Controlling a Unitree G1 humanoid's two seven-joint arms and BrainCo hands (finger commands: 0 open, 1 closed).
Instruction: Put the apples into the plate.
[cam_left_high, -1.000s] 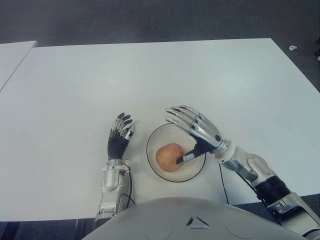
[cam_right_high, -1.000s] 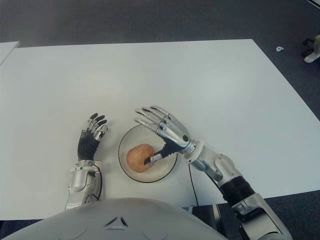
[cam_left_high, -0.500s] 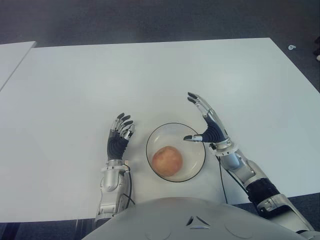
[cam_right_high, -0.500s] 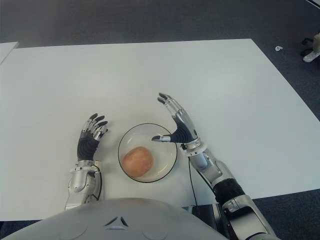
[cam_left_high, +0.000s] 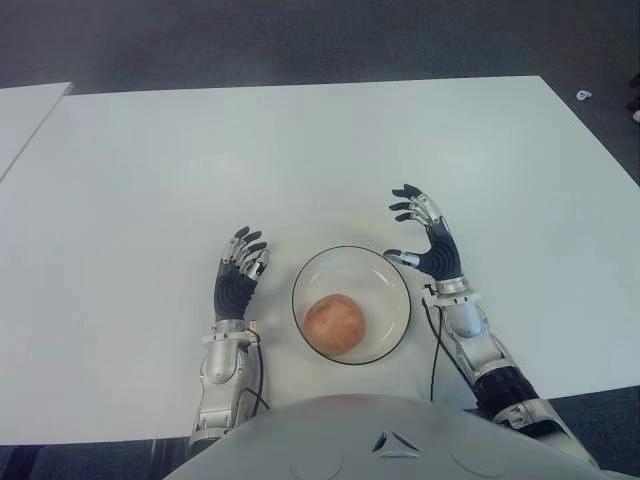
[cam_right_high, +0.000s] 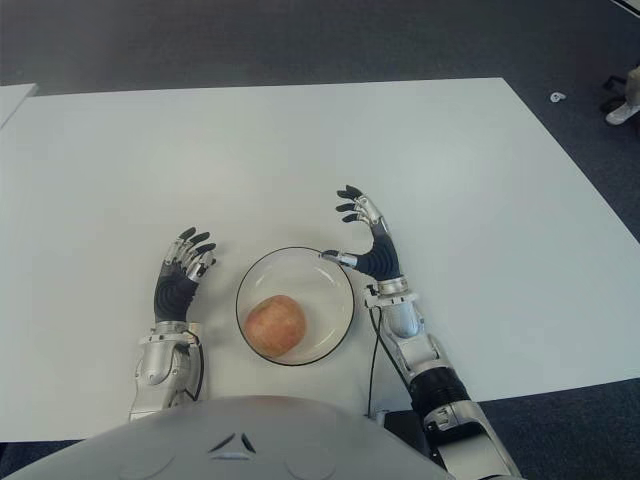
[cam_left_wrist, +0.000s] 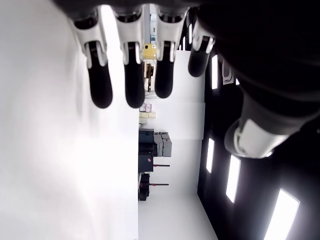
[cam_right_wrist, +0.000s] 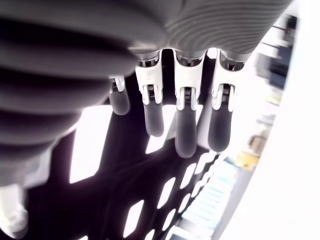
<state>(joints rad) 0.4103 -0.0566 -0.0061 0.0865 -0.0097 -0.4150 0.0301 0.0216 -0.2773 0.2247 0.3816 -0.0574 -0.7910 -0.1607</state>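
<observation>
The right hand (cam_left_high: 432, 248) shows just right of the plate (cam_left_high: 388, 272), palm turned toward it, fingers spread and holding nothing; its thumb tip reaches to the plate's rim. The plate is a clear glass dish with a dark rim, set on the white table (cam_left_high: 300, 150) near the robot's body. One apple (cam_left_high: 335, 323) lies inside it, toward the near side. The left hand (cam_left_high: 240, 275) shows just left of the plate, fingers extended and empty.
</observation>
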